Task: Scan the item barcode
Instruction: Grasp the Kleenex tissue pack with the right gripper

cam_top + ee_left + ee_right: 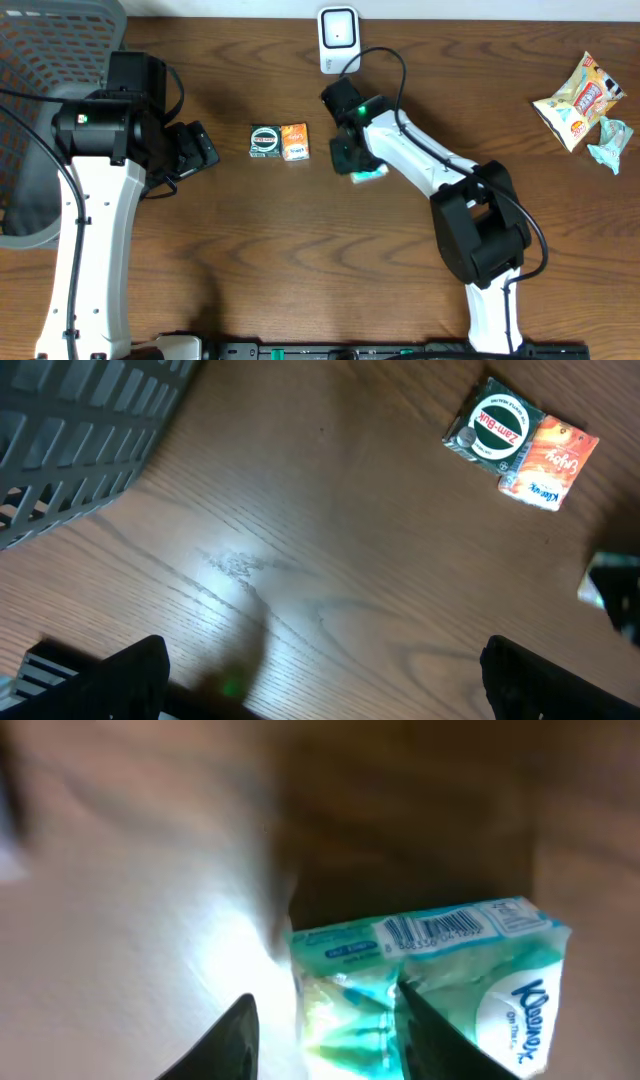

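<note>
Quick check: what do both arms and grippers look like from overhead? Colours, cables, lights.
The left arm and right arm match: white link shells, black joint housings, one green light on a black housing each, and thin black cables looping alongside. The left gripper and right gripper are black.

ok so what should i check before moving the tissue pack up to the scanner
1. Grip: right gripper not yet closed on the tissue pack: not ok yet.
2. Barcode uncovered, clear of the fingers in the right wrist view: ok.
3. Barcode turned toward the scanner: cannot tell.
4. Table bare between pack and scanner: ok.
5. Left gripper open and off to the side, near the Zam-Buk tin: ok.
</note>
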You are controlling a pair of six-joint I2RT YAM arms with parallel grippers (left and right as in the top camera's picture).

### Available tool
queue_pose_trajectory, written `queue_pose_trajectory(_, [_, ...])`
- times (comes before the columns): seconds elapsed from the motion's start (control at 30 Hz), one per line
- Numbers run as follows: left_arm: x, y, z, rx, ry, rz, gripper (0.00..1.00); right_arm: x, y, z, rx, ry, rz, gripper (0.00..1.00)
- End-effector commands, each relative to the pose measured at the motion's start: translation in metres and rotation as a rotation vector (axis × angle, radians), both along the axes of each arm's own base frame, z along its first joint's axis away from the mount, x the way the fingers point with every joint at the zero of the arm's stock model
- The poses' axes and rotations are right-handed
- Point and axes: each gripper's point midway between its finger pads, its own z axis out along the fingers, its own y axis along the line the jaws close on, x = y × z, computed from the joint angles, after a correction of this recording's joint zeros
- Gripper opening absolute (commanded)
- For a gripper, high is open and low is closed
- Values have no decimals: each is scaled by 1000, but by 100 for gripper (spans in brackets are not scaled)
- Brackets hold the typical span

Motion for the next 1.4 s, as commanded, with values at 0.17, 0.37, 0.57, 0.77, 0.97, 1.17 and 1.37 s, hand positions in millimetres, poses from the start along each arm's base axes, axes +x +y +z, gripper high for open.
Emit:
queue_pose_trajectory(0.17, [-1,1,-1,4,10,11,98,-11,-28,77,-49,-33,54,48])
queue_pose_trajectory(0.37, [-1,1,-1,4,10,11,98,-44,-55,70,-151,99,47,36])
queue_pose_trajectory(0.57, [-1,1,-1,4,10,11,98,-52,-78,41,-161,160,-2,16])
queue_pose_trajectory(0.77, [-1,1,-1,4,10,11,98,-59,-84,8,-2,233,-23,18])
queue_pose_trajectory(0.97, [-1,1,-1,4,10,11,98,-45,-86,-13,31,159,-42,17])
queue_pose_trajectory(1.17, [-1,1,-1,4,10,11,98,-23,-82,-23,66,61,-60,7])
queue_pose_trajectory(1.37, [-1,1,-1,4,10,11,97,22,-65,-9,141,-119,-45,10])
